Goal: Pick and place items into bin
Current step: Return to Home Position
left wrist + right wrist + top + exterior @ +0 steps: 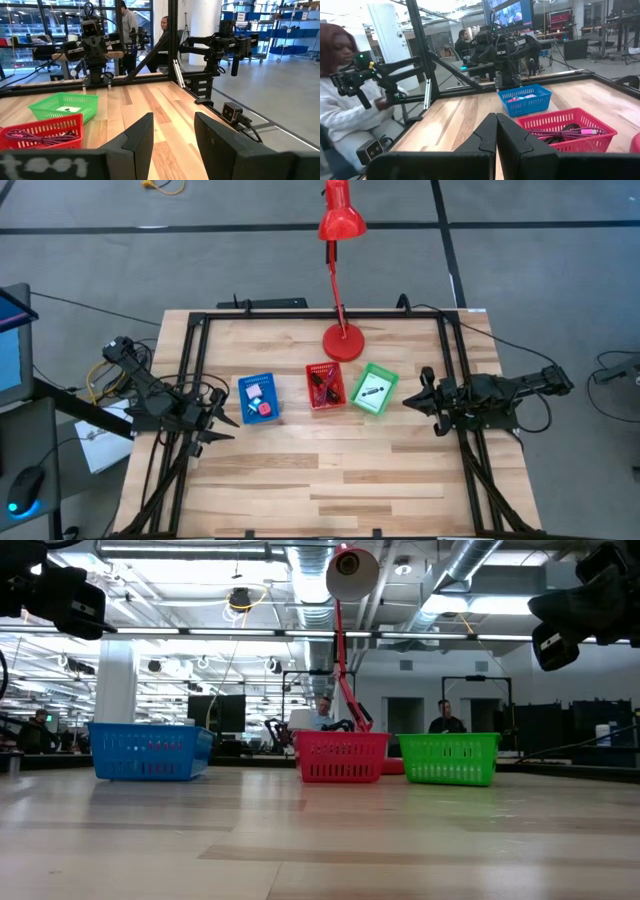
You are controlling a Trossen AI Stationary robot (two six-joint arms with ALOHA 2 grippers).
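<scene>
Items binned: cube [264, 409] in blue bin [150, 752], cords [570, 132] in red bin [342, 758], card [372, 391] in green bin [450, 760], toward worktop [330, 470] far edge. Left jaws apart at left edge; right jaws together at right edge. Risk: homing swing clipping green bin, nearest right jaws.

Count on and around the table

One table [300, 490] bears three bins: one blue bin [150, 755], one red bin [340, 758] and one green bin [450, 758], plus one lamp [342, 220]. Two arms carry one gripper each: the left gripper [228, 428] and the right gripper [412, 402]. The green bin holds one card [371, 392]. The red bin holds one maroon cord [555, 133] and one dark cable [567, 127]. In the blue bin, one pale pink piece, one white piece [253, 391] and one pink cube [264, 409] can be counted. The low view shows at least two people behind the bins: one person [322, 712] and a second person [445, 720].
</scene>
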